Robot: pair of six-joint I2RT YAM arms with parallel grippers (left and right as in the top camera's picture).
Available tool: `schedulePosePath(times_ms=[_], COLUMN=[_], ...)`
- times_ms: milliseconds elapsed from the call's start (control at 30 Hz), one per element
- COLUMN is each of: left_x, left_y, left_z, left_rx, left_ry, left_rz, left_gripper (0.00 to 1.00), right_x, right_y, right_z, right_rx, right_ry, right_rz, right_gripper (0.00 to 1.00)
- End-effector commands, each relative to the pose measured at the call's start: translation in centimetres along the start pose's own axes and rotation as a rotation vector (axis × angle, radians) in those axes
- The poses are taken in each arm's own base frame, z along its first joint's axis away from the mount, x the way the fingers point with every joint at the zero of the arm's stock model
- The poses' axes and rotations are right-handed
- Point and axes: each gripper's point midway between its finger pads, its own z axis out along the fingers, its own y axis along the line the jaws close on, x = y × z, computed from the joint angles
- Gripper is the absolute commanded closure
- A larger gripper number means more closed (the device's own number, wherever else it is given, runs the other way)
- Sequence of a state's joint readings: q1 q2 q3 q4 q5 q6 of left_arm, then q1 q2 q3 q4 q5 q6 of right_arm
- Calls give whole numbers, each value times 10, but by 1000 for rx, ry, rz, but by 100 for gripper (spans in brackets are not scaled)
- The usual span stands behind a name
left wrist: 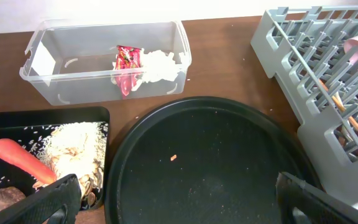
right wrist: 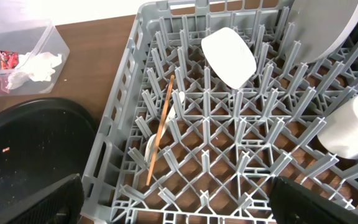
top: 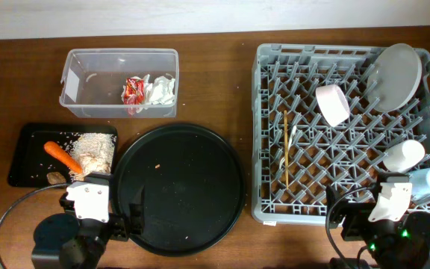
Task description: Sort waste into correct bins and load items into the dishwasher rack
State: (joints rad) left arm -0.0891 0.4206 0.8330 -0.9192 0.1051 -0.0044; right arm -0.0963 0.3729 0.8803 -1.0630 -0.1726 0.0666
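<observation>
I am holding left gripper (left wrist: pixel 179 205) and right gripper (right wrist: pixel 179 205) wide open, empty, the right one by the dishwasher rack (top: pixel 327 161), task seemingly complete

Dishwasher rack (top: pixel 290 211), grey: 1. Inside the rack: white plate (top: pixel 394 77), 1; small pale bowl (top: pixel 333 104), 1; cups, 2, being a white cup (top: pixel 404 155) and a light blue cup (top: pixel 429 181); wooden chopstick (top: pixel 286 146), 1; white fork (right wrist: pixel 152 146), 1. Outside the rack, to its left: round black tray (top: pixel 192 217), 1; clear tub (top: pixel 80 93), 1; shallow black tray (top: pixel 28 161), 1; red-and-silver wrapper (top: pixel 133 91), 1; white tissue (top: pixel 161 90), 1; carrot (top: pixel 62 155), 1; brown lump (top: pixel 54 178), 1; heap of rice-like scraps (top: pixel 99 149), 1.
</observation>
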Motion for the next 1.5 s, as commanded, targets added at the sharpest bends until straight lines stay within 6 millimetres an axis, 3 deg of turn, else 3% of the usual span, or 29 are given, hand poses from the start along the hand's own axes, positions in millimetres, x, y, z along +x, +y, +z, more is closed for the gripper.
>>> schedulePosePath(times_ms=[0, 67, 133, 167, 233, 300, 367, 833, 900, 933, 1000, 1033, 1100, 1167, 1233, 1467], left_x=[2, 2, 2, 2, 2, 2, 2, 3, 18, 34, 65, 63, 42, 29, 61, 60], left_y=[0, 0, 0, 0, 0, 0, 0, 0, 9, 9, 12, 14, 17, 15, 19, 18], left_z=[1, 1, 1, 1, 1, 1, 1, 1, -2, 3, 34, 42, 70, 75, 92, 92], left_rx=[-1, -1, -1, -1, -1, -1, -1, -1, -50, -50, -46, -53, -57, -58, -68, -56], left_ry=[0, 0, 0, 0, 0, 0, 0, 0, -6, -4, -109, -174, -415, -575, -427, -431], left_rz=[-13, -13, -13, -13, -13, -13, -13, -13, 22, 21, 31, 35, 86, 160, 153, 142], left_gripper=[1, 1, 1, 1, 1, 1, 1, 1, 1, 1, 1, 1, 1, 1, 1, 1], right_x=[-4, -9, -7, -16, -12, 5, 41, 40, 40, 40, 40, 40, 40, 40, 40, 40], right_y=[0, 4, 5, 4, 0, -6, -12, -11, -11, -11, -11, -11, -11, -11, -11, -11], right_z=[-12, -2, 28, 50, 75, 94, 116, 116, 116, 116, 116, 116, 116, 116, 116, 116], right_rx=[6, -35, -59, -67, -71, -48, -16, -21, -21, -21, -21, -21, -21, -21, -21, -21], right_ry=[-110, -349, -415, -539, -663, -642, -472, -475, -475, -474, -474, -474, -474, -474, -474, -474], right_rz=[-35, -91, -103, -116, -123, -143, -196, -197, -197, -197, -197, -197, -197, -197, -197, -197], right_gripper=[2, 2, 2, 2, 2, 2, 2, 2, 2, 2, 2, 2, 2, 2, 2, 2])
